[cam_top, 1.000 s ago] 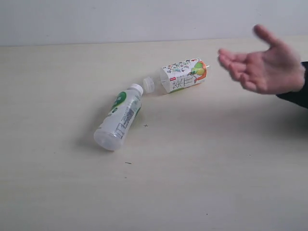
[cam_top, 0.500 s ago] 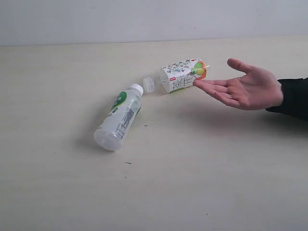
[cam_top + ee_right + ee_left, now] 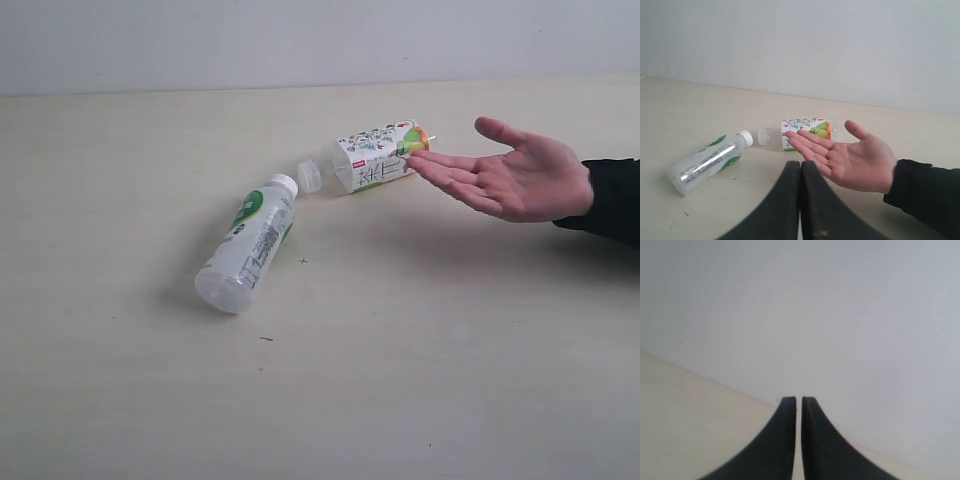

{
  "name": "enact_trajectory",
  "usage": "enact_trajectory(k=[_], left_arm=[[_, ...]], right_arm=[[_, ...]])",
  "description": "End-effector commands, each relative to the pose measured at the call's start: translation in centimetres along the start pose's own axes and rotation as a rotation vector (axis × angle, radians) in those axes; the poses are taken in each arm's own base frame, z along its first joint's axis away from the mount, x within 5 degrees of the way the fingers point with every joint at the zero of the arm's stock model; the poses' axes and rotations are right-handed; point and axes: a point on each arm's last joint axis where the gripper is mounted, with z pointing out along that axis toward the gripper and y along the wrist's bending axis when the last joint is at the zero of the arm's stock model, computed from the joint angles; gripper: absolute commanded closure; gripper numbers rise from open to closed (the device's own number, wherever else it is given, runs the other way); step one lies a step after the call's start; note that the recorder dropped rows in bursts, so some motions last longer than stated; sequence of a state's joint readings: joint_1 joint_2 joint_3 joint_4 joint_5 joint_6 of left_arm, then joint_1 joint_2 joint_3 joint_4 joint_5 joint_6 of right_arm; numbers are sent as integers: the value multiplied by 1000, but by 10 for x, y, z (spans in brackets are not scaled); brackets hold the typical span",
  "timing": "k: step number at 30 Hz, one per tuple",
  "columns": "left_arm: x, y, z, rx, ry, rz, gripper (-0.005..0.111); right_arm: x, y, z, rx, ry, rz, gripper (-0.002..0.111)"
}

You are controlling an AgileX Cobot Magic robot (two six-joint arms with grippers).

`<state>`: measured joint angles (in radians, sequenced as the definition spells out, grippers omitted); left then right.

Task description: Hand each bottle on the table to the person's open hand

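Two bottles lie on their sides on the pale table [image 3: 420, 380]. The white one with the green label [image 3: 248, 252] [image 3: 705, 162] is left of centre. The squarish clear one with the floral label [image 3: 375, 158] [image 3: 802, 131] lies farther back, its cap pointing left. A person's open hand [image 3: 510, 180] [image 3: 850, 157] hovers palm up from the right, fingertips over the floral bottle's base. My left gripper [image 3: 799, 400] is shut, facing a blank wall with only a strip of table in view. My right gripper [image 3: 800, 164] is shut and empty, short of the hand. Neither gripper shows in the exterior view.
A black sleeve [image 3: 612, 198] covers the person's forearm at the right edge. A plain light wall [image 3: 300, 40] runs behind the table's far edge. A few small dark specks [image 3: 303, 261] mark the tabletop near the green-labelled bottle.
The person's hand has turned palm up, flattened and come to rest over the floral bottle's end. Both bottles and my right gripper have stayed put, while my left gripper has risen a little and turned.
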<state>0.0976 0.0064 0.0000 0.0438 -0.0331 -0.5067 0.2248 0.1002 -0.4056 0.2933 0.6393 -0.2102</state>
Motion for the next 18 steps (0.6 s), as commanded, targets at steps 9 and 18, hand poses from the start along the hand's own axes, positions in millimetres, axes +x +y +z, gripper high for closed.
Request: enact_trajectory(k=[9, 18], left_arm=[[-20, -10, 11, 43, -79, 19, 100], [-55, -28, 78, -68, 185, 204, 100]], right_arm=[[0, -1, 0, 10, -14, -6, 108], [0, -1, 0, 10, -14, -6, 108]])
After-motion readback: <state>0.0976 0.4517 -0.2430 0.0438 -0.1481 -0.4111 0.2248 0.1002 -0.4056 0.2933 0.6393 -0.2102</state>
